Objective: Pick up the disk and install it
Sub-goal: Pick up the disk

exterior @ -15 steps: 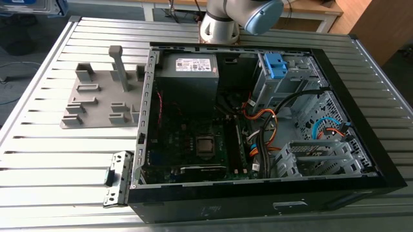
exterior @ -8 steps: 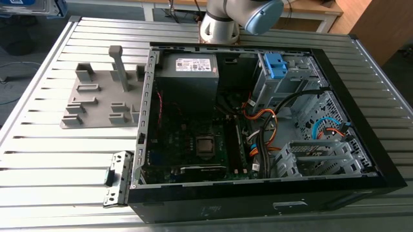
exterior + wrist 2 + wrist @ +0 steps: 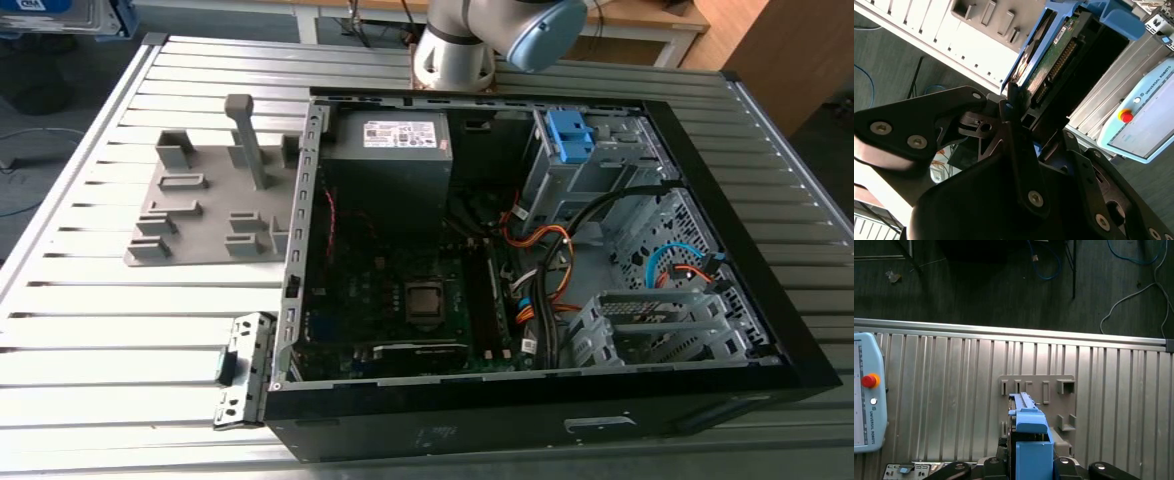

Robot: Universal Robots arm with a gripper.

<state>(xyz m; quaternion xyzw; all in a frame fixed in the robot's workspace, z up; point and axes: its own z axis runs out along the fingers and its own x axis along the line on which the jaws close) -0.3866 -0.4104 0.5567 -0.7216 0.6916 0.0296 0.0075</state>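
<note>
Clamping the disk (image 3: 1054, 55) by one end, my gripper (image 3: 1018, 114) is closed hard on it: the black fingers (image 3: 1021, 155) press in from either side of the blue carrier frame. I hold it on edge, pointing away from my wrist and clear of the slatted table (image 3: 954, 390), with the grey fixture plate (image 3: 1064, 405) lying on the table beyond it.

In the second wrist view I see the drive's underside, the green circuit board and its row of connector pins, edged by the blue frame. In the first wrist view the same disk (image 3: 1031, 450) shows end-on, as a blue block with a tab at its tip, flanked by my finger links. Both wrist views catch the pale blue teach pendant (image 3: 866, 390) (image 3: 1141, 120).

The exterior view gives what the wrist cameras do not: the open black computer case (image 3: 534, 415) in the middle of the frame, the grey power-supply box (image 3: 394, 150) in its upper left part, a small blue bracket (image 3: 567, 135) in the bay at the case's upper right, and a metal drive cage (image 3: 667, 325) at its lower right. The fixture plate (image 3: 200, 220) sits just beside the case on the exterior view's left, and my arm's base (image 3: 461, 50) stands at the top centre of the frame.
</note>
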